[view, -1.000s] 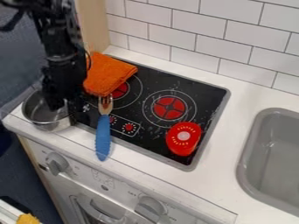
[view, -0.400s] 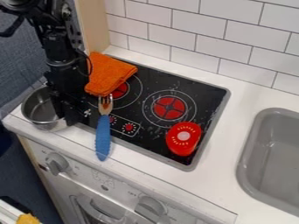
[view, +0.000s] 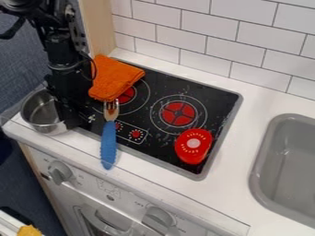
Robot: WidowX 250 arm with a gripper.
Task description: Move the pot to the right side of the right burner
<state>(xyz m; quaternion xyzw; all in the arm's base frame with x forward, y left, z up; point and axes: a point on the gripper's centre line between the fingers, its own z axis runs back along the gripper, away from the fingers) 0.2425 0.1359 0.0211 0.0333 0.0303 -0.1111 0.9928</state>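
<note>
Closest to my camera, low and to the left of the cooktop, is a small yellow thing [view: 29,231], cut off by the view's edge. Below the cooktop's near edge runs a pale grey toy oven front [view: 132,203], with one round grey knob [view: 60,172] toward the left and another round grey knob [view: 159,220] toward the right. Above it spreads the smooth white bench [view: 271,103], with the flat black glass-like cooktop [view: 212,97] set into it.

A fork with a blue handle [view: 108,144] lies across the cooktop's near left edge, its tines pointing away from me. On the cooktop's near right part sits a glossy red toy tomato half [view: 193,145], pale seeds showing. To the cooktop's right is a grey rectangular sink [view: 259,154].

The round silver metal pot [view: 40,115] stands upright on the bench, just left of the cooktop. My black end effector [view: 72,120] hangs down at the pot's side nearest the cooktop; I cannot tell whether it is spread, pressed together or pinching the pot.

On the cooktop, the red right burner [view: 178,114] is in full view, and the red left burner [view: 127,95] is partly covered by a folded orange cloth [view: 113,78]. Beyond the cooktop rises a white brick-tiled wall [view: 203,27], with a light wooden panel [view: 94,27] at its left end.
</note>
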